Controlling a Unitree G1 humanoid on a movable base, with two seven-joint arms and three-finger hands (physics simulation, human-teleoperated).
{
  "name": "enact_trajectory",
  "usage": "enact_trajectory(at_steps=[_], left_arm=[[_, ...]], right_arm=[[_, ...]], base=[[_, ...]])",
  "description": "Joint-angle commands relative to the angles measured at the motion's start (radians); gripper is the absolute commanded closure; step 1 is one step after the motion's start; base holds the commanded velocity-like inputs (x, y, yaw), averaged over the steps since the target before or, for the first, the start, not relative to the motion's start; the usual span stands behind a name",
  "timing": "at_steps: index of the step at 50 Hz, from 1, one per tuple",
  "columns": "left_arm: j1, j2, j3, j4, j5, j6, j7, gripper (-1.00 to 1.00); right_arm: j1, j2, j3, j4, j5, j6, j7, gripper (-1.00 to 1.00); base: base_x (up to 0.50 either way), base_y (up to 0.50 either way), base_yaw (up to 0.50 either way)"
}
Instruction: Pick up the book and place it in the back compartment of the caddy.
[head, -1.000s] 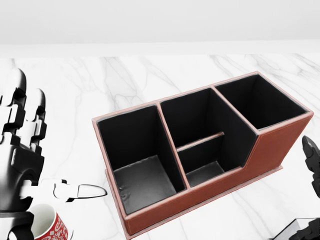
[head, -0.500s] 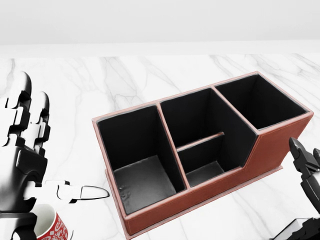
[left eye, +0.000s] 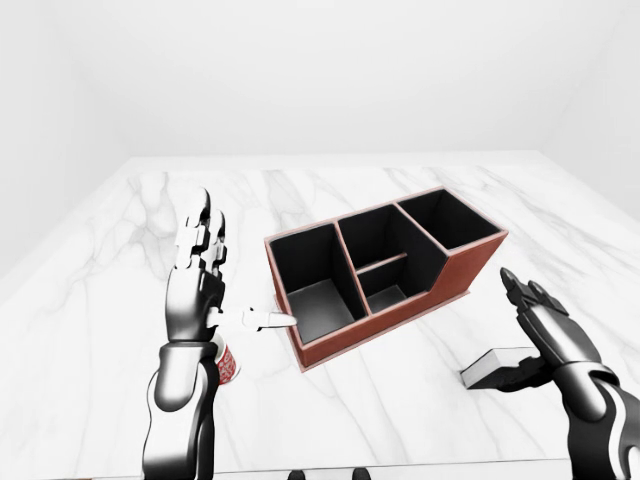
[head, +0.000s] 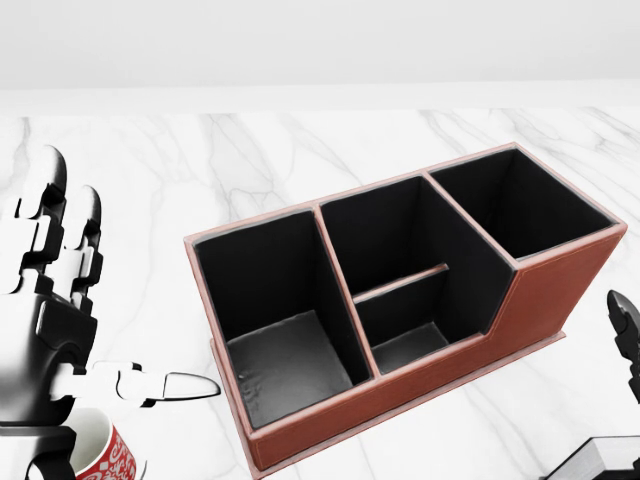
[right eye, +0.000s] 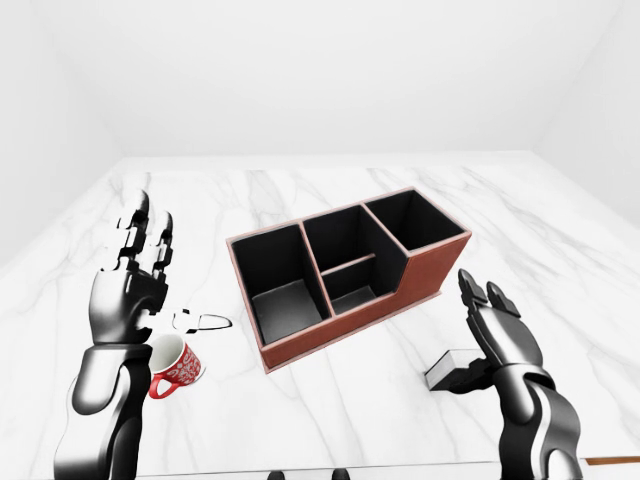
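The brown caddy (left eye: 470, 265) with black compartments stands slanted mid-table; nothing lies in it. The book (left eye: 492, 366), a flat grey-white slab, lies on the marble to the caddy's lower right in the left-eye view. My right hand (left eye: 528, 325) hangs open just right of the book, fingers pointing up and thumb down by its edge; I cannot tell if it touches. My left hand (left eye: 212, 280) is raised open left of the caddy, its thumb pointing at the caddy wall. In the head view only the book's corner (head: 603, 458) shows.
A red and white mug (right eye: 176, 364) stands beside my left forearm, lower left of the caddy. The marble table (right eye: 330, 420) ends near the bottom of the eye views. White walls close in the top and sides.
In the head view my right hand came in leftwards toward the caddy's corner, then drew back to the right edge. My left hand shifted slightly down and right. The caddy stayed still.
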Motion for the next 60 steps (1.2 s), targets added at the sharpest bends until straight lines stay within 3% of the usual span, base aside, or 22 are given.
enact_trajectory(at_steps=[1,27,60], left_arm=[[0.004,-0.001,-0.002,-0.005,0.002,0.000,0.000,-1.00],[0.003,-0.001,-0.003,0.005,0.005,0.000,-0.001,-1.00],[0.003,-0.001,-0.008,0.022,0.012,0.000,0.002,-1.00]], right_arm=[[-0.003,-0.020,-0.024,0.041,-0.005,0.000,-0.043,-1.00],[-0.005,-0.048,-0.013,0.167,-0.019,0.000,-0.135,-1.00],[-0.022,-0.086,-0.003,0.261,0.000,0.000,-0.174,-1.00]], base=[[0.00,0.00,0.00],[0.00,0.00,0.00],[0.00,0.00,0.00]])
